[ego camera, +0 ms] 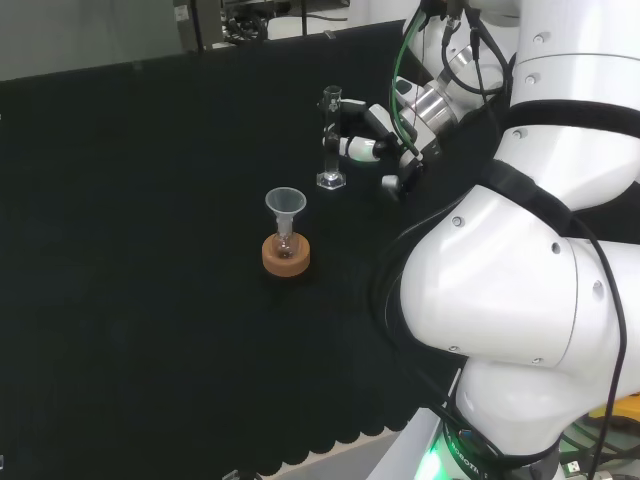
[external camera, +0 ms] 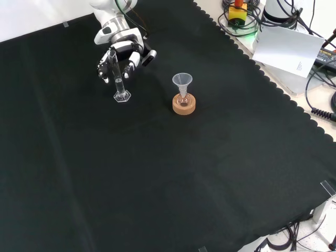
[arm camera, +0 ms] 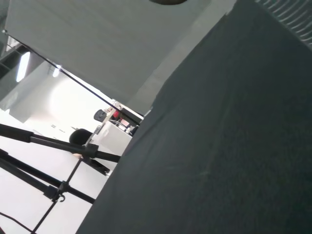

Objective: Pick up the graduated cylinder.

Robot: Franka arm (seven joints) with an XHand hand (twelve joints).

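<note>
One graduated cylinder [external camera: 119, 81] stands upright on the tabletop [external camera: 157, 178]. The hand [external camera: 123, 55] is against its upper part, fingers [ego camera: 357, 149] curled partly round it. Nearby: one funnel [external camera: 182, 82] in one flask on a cork ring [external camera: 184, 105].
</note>
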